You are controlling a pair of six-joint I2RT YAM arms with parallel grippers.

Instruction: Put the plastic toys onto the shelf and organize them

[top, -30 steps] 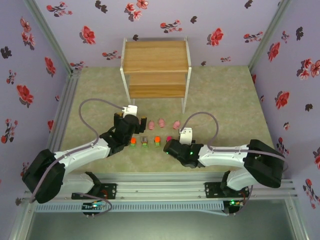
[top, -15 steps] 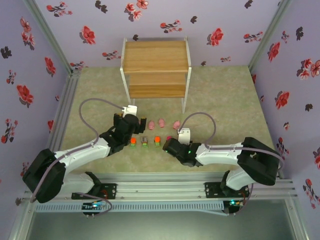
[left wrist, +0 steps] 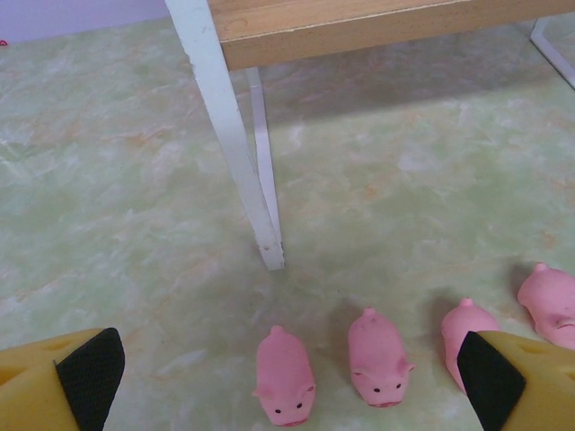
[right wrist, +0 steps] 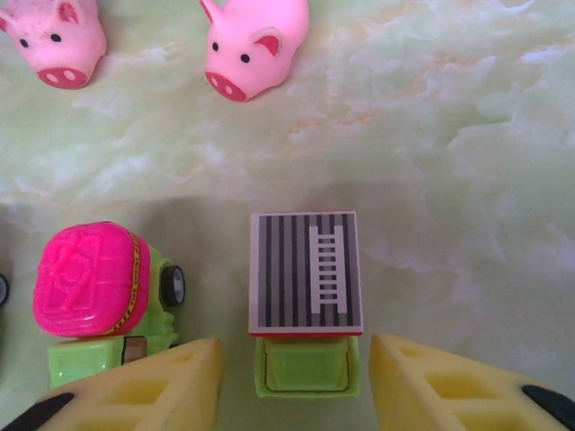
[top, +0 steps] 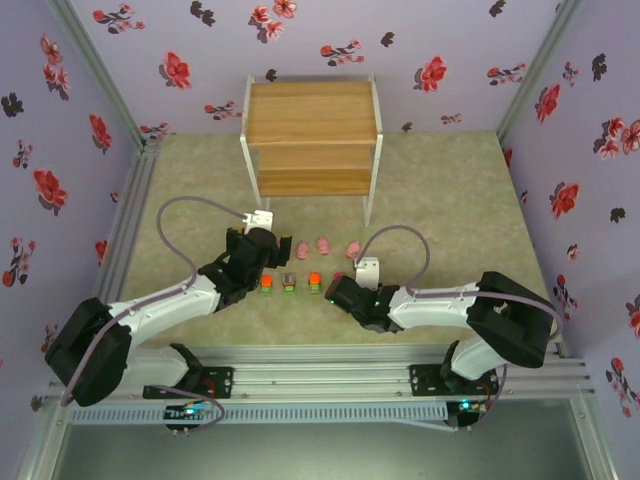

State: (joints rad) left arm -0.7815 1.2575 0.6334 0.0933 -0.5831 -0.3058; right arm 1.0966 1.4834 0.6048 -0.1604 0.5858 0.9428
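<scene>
Alignment: grey-striped, green-based blocky plastic toy (right wrist: 305,278) lies centred between the spread yellow right fingers (right wrist: 431,382), mostly ahead of their tips, long axis parallel to them.

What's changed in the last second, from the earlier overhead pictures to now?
The right arm's claw slid a little to the left; open, it straddles the grey striped-top block with green base. Nothing was gripped or released. The left claw, pink plastic pigs and wooden shelf stayed put.
</scene>
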